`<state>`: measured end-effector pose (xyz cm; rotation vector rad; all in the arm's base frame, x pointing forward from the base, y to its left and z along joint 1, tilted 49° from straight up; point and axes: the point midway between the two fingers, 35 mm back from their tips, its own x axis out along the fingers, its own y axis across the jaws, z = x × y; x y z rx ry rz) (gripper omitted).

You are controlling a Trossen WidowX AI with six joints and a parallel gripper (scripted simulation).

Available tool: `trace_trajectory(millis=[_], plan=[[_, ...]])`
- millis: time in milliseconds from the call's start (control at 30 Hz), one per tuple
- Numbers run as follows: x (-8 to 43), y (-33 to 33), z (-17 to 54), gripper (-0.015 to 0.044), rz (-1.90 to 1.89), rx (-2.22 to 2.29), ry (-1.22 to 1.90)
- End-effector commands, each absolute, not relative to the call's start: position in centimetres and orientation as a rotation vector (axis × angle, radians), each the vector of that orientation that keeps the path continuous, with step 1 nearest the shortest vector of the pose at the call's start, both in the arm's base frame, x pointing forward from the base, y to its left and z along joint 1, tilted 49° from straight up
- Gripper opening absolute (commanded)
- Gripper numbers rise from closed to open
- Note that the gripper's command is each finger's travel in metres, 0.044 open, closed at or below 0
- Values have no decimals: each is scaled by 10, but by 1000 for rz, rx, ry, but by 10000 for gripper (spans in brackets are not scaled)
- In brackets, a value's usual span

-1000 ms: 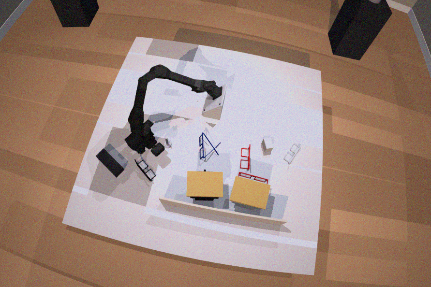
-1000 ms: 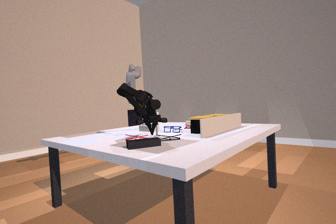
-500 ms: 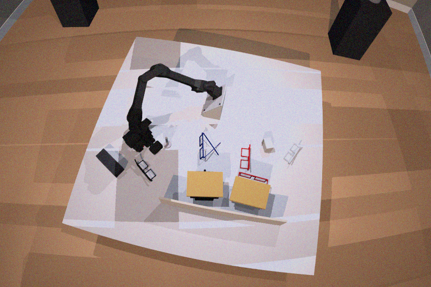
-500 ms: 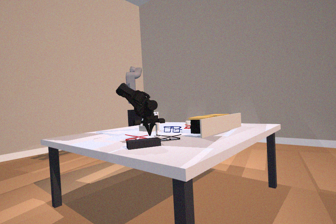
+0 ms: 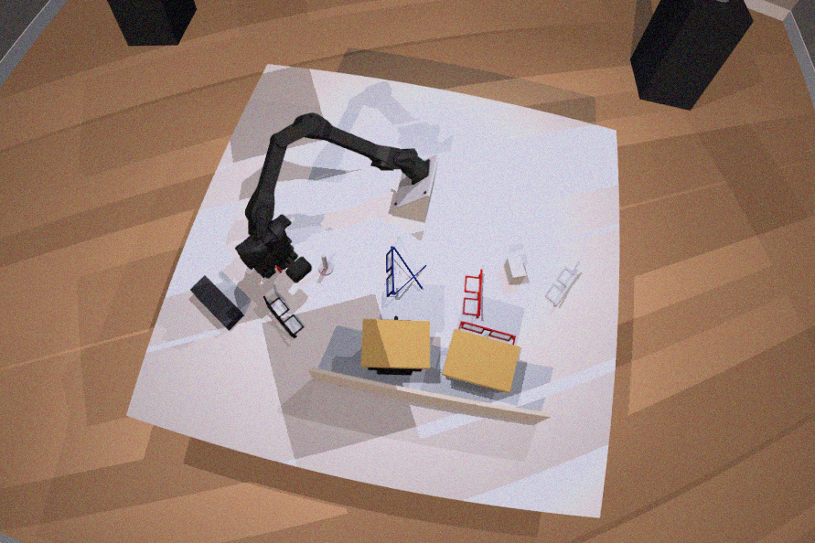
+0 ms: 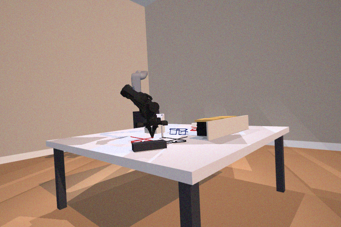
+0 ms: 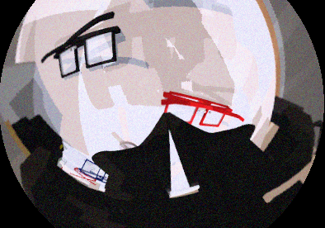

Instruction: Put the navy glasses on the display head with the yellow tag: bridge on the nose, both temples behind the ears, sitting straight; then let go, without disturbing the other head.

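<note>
The navy glasses (image 5: 392,275) (image 6: 178,128) stand on the table with their temples crossed, in front of the left yellow-topped block (image 5: 396,344). They also show small at lower left in the wrist view. Black head parts (image 5: 393,370) (image 6: 201,128) show under that block. A tiny yellow spot (image 7: 61,147) shows beside a dark shape in the wrist view; I cannot tell which head it marks. My gripper (image 6: 152,137) (image 7: 166,116) is shut with nothing seen between its fingertips. It is low beside a pair of red glasses (image 7: 198,99), far from the navy ones.
Black glasses (image 5: 284,316) (image 7: 101,62) and a dark case (image 5: 216,303) (image 6: 149,145) lie near my gripper. Other red glasses (image 5: 481,294) lie before the right yellow-topped block (image 5: 481,359), with a red frame (image 5: 487,330) at its front edge. A pale wall (image 5: 427,398) (image 6: 227,128) stands behind the blocks.
</note>
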<state>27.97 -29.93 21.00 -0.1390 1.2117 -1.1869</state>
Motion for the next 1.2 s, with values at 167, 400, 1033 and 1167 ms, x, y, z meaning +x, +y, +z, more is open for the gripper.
trace_trajectory(millis=[167, 400, 1033, 1167], plan=[[272, -304, 219, 0, -1182, -140, 1210], [284, -285, 221, 0, -1178, -133, 1213], [308, -241, 221, 200, -1157, -138, 1222], [308, -241, 221, 200, -1157, -138, 1222]])
